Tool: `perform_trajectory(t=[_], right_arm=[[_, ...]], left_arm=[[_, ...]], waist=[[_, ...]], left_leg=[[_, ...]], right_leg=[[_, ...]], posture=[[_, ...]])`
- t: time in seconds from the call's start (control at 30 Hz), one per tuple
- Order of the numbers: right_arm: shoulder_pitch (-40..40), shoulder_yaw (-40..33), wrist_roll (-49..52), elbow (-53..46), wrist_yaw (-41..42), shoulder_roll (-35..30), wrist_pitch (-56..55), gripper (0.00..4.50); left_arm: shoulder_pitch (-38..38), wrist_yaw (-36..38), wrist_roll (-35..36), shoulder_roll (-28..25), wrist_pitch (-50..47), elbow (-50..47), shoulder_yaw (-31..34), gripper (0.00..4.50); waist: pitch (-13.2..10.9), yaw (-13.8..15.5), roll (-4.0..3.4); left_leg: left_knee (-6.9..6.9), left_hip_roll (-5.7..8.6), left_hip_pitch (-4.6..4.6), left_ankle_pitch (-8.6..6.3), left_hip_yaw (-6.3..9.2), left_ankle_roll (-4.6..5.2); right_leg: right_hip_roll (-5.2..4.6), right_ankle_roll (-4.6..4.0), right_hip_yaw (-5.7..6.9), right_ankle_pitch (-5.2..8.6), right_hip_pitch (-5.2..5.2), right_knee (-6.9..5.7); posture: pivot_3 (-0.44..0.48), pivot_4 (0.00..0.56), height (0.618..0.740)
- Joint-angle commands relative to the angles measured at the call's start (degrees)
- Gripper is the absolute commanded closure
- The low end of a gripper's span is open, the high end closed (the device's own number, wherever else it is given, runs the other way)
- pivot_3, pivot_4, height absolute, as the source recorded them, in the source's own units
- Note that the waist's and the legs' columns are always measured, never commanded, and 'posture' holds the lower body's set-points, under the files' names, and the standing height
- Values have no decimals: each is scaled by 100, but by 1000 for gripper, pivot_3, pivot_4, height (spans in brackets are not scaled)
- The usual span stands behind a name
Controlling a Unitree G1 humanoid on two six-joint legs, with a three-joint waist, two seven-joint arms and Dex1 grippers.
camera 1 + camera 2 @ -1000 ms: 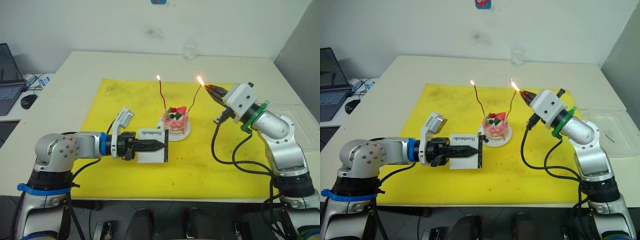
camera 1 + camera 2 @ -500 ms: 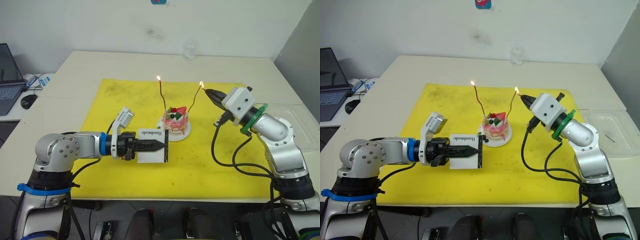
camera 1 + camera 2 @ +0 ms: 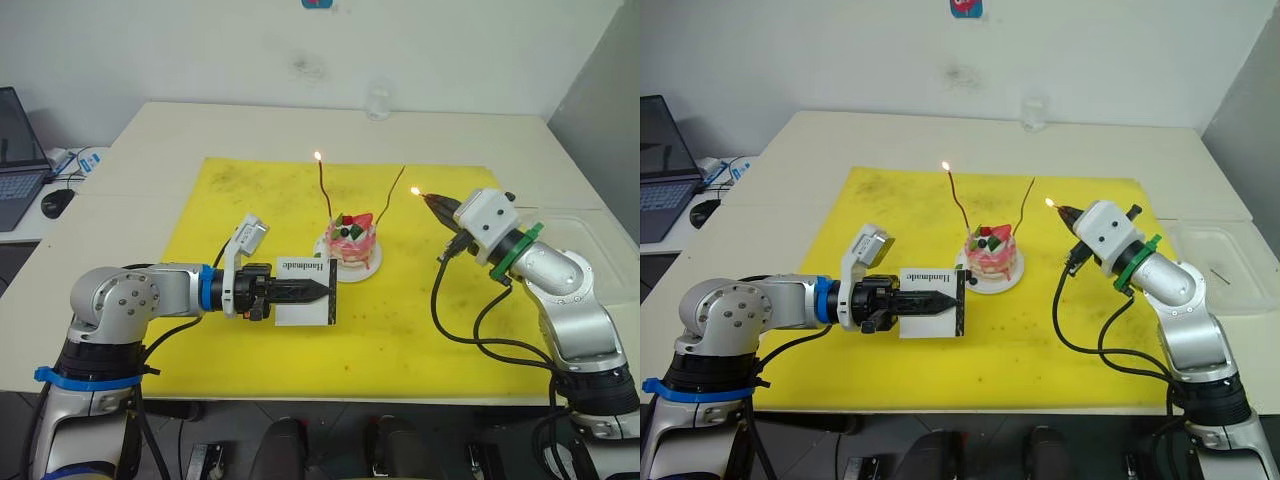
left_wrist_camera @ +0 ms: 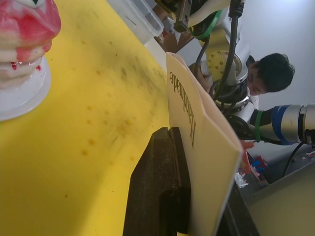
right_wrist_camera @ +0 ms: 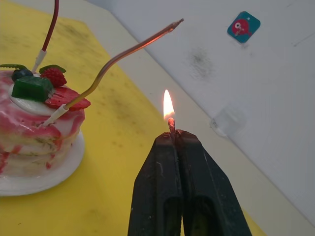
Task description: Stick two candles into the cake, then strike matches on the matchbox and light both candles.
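Left gripper [image 3: 318, 291] jaws clamped on the matchbox [image 3: 305, 290], holding it on edge well above the yellow mat [image 3: 250, 190], printed end up, dark edge facing the cake. Right gripper [image 5: 173, 133] jaws pinched together on a match [image 5: 171, 123]; only a short stub sticks out past the fingertips, and it carries a small flame.

Matchbox sits just to the robot's left of the cake [image 3: 351, 240], close to the plate [image 3: 372, 264] but not touching it as far as I can tell.

Cake is mid-mat on its small white plate, two candles stuck in the top. Dark red candle [image 3: 324, 190] rises from the cake's left side, slightly wavy, flame at its tip. Tan candle [image 3: 392, 190] leans up and toward the robot's right; tip shows no flame in the right wrist view.

Burning match is beside the tan candle's tip, lower and to the right of it, clearly apart.

Further out: clear plastic tray [image 3: 1220, 260] on the table [image 3: 250, 125] off the mat's right edge, a clear cup [image 3: 377, 102] near the far table edge, a laptop [image 3: 18, 155] and mouse [image 3: 57, 202] on a side desk to the left.
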State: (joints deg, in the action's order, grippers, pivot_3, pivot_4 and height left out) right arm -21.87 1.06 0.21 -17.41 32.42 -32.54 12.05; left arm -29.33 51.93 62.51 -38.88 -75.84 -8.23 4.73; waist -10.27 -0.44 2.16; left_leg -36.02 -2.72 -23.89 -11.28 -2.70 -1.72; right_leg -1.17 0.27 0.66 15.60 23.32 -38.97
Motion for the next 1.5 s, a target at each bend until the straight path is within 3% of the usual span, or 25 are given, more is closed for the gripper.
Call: perform_trajectory(t=[0.03, 0.53, 1.5], right_arm=[[-111, -129, 10, -295, -71, -22, 7, 4467], [-729, 135, -33, -195, -48, 166, -51, 4467], [-447, 158, -127, -100, 26, 84, -100, 4467]], left_arm=[[-100, 97, 11, -12, 68, -19, 24, 4500], [-38, 104, 14, -12, 73, -79, 21, 4500], [-23, 57, 79, -26, 15, -148, 78, 4500]], waist=[[0, 0, 0], [0, -1, 0], [0, 1, 0]], left_leg=[[0, 0, 0, 0, 1, 0], [0, 0, -1, 0, 1, 0], [0, 0, -2, 0, 0, 0]], right_leg=[[1, 0, 1, 0, 0, 0], [1, 0, 0, 0, 0, 0], [-1, 0, 0, 0, 0, 1]], posture=[[0, 150, 740], [0, 150, 740], [0, 150, 740]])
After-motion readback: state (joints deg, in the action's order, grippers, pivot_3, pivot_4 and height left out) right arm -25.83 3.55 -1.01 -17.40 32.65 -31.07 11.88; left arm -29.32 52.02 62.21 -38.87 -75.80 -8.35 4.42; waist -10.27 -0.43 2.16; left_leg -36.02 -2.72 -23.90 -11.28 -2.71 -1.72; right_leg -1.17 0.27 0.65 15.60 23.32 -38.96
